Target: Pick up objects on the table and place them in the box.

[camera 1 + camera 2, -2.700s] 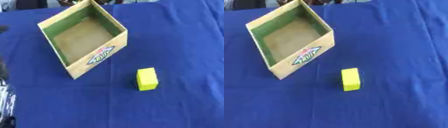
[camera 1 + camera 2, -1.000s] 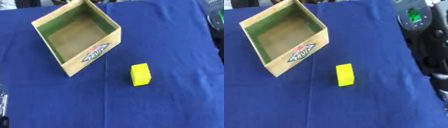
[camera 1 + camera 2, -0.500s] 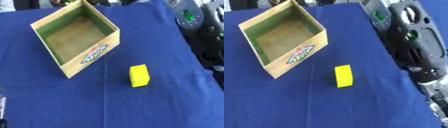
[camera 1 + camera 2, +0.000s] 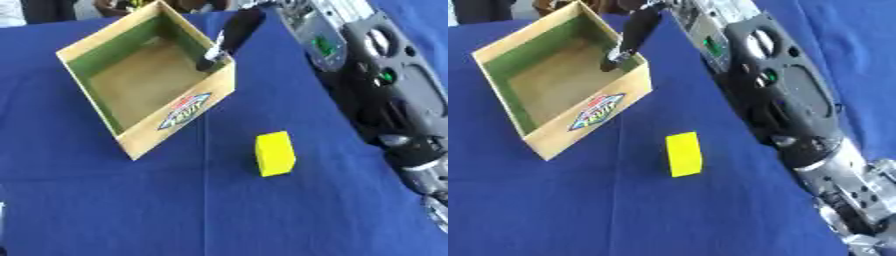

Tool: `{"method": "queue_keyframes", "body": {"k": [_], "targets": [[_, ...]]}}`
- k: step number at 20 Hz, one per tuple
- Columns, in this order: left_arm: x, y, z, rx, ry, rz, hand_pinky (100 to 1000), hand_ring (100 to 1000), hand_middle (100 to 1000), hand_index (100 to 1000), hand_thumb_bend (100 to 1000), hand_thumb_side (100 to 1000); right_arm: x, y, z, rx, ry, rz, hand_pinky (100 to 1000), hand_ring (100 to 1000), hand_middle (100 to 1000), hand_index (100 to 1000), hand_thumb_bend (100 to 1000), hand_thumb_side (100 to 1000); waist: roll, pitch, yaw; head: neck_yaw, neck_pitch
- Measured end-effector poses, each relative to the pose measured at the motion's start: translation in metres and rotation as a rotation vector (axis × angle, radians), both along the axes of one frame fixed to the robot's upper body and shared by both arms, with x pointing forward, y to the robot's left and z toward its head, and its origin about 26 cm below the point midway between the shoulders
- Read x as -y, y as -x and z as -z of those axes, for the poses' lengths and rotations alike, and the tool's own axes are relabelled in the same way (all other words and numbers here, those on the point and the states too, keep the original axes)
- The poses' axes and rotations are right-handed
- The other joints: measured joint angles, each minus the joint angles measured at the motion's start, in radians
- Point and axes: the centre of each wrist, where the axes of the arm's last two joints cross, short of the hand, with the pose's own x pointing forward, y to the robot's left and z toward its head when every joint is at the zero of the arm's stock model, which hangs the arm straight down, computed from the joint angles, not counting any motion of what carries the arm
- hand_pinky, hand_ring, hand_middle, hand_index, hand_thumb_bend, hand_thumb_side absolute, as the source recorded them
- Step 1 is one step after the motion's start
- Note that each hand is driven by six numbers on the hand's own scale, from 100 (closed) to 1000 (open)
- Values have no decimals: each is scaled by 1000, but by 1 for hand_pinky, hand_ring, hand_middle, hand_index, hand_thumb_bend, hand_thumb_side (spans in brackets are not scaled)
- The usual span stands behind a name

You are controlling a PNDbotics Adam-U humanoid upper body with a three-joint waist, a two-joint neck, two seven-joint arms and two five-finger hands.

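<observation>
Right arm (image 4: 772,95) reaches in from the near right and runs long across the table toward the far side. Its casing is black with silver joints and small green lights.

Right hand (image 4: 229,36): only dark, straight-looking fingers show, tips at the far right corner of the box (image 4: 131,142), over or on the rim; contact not clear. They hold nothing that I can see. Whether the hand is spread or partly curled, cannot tell.

Left hand: not seen in either view.

Progress, as judged: nothing placed yet. The box floor (image 4: 557,82) looks bare. The one object in sight, the yellow block (image 4: 275,153), lies on the cloth nearer the robot than the hand and beside the forearm, apart from the box's near wall. Pickup and drop both remain.

Materials:
- Box: tan cardboard, open top, square, set askew. Green lining on the inner walls, brownish floor, printed label (image 4: 597,111) on the near outer face. Thin walls, probably easy to nudge.
- Block: bright yellow, plain rectangular solid with flat faces and crisp edges. Looks rigid, but foam or wood cannot be told.
- Blue tablecloth (image 4: 105,210): fabric, matte, with a faint fold line running toward the robot.
</observation>
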Motion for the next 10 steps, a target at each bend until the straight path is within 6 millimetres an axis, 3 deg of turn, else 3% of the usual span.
{"method": "queue_keyframes", "body": {"k": [10], "targets": [[0, 0, 0, 0, -1, 1, 688, 794, 735, 824, 100, 926, 7, 5, -8, 14, -42, 5, 867, 857, 792, 952, 773, 647, 1, 0, -7, 2, -1]]}}
